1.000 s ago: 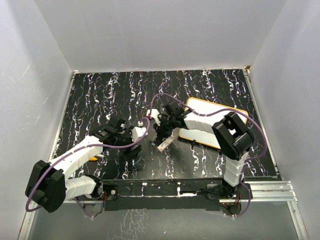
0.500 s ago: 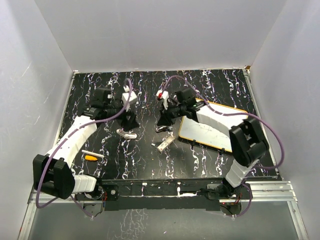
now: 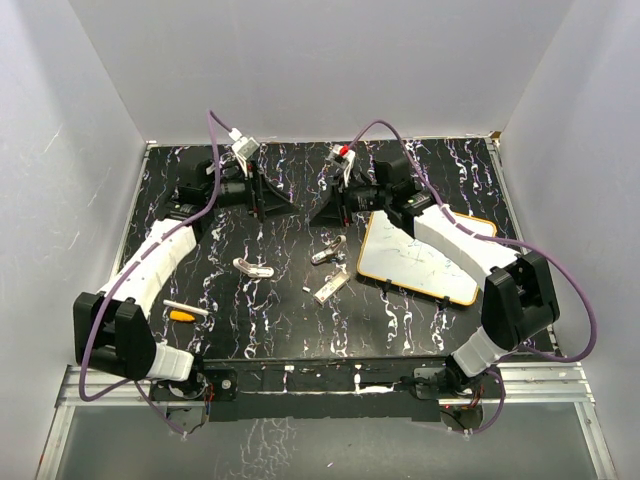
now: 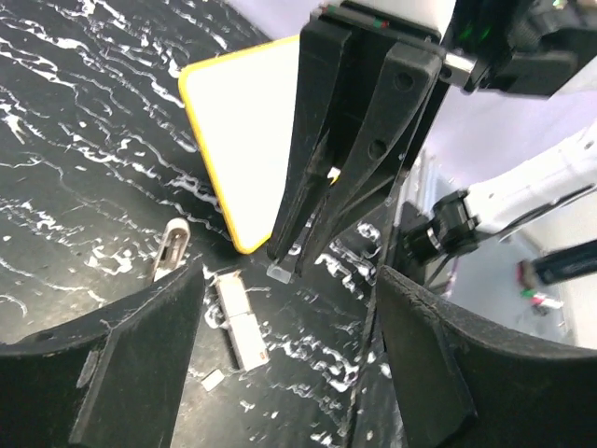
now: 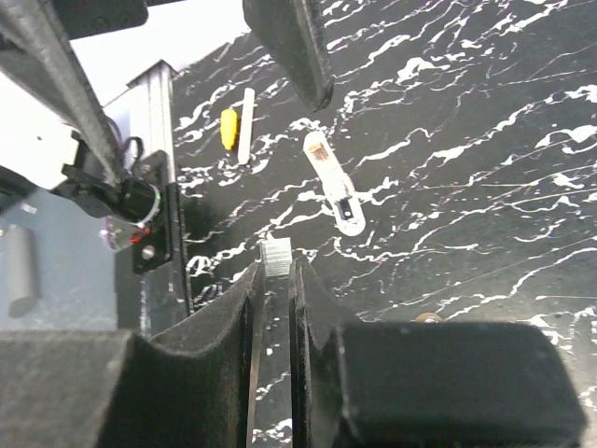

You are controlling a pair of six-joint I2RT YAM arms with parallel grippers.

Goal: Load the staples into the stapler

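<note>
My right gripper (image 3: 323, 212) hangs above the back middle of the table, shut on a small grey ribbed staple strip (image 5: 276, 256) at its fingertips (image 5: 256, 280). The strip also shows in the left wrist view (image 4: 280, 273). A cream-white staples box (image 3: 330, 288) lies on the table below; it also shows in the left wrist view (image 4: 239, 323). A white mini stapler (image 3: 252, 267) lies left of it and shows in the right wrist view (image 5: 333, 182). A silvery stapler (image 3: 328, 250) lies under the right gripper. My left gripper (image 3: 278, 205) is open, empty and raised, facing the right gripper (image 4: 289, 317).
A whiteboard with an orange rim (image 3: 385, 275) lies at the right. A thin white pen (image 3: 186, 308) and an orange cap (image 3: 180, 316) lie at the front left. A small pale chip (image 4: 213, 378) lies near the box. White walls enclose the table.
Both arms have lifted off the table and swung toward the back. The left gripper left the white stapler lying on the table. The right gripper rose, still shut.
</note>
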